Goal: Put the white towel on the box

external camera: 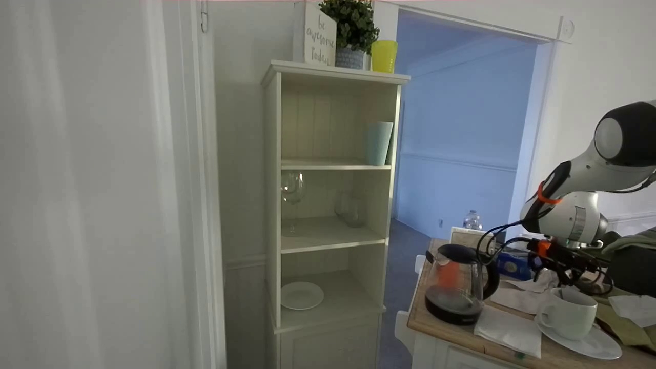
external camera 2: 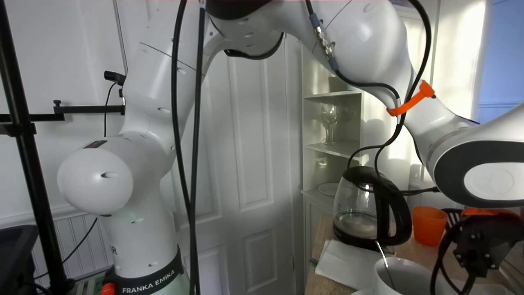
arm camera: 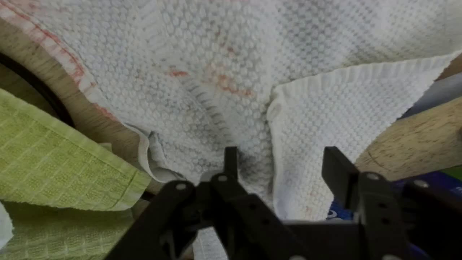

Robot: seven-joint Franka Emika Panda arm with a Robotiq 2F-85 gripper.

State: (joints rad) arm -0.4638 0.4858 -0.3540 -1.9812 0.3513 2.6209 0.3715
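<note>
A white towel with reddish stains lies crumpled under my gripper in the wrist view. My gripper is open, with a folded edge of the towel showing between and beyond its fingers. I cannot tell whether the fingertips touch it. A blue box shows in part at the lower right of the wrist view, partly hidden by a finger and the towel. In an exterior view the gripper is low over the cluttered table, with the blue box beside it and white cloth below.
A glass kettle, a white cup on a saucer and a folded white cloth stand near the gripper on the table. A green towel lies beside the white one. An orange cup stands behind the kettle.
</note>
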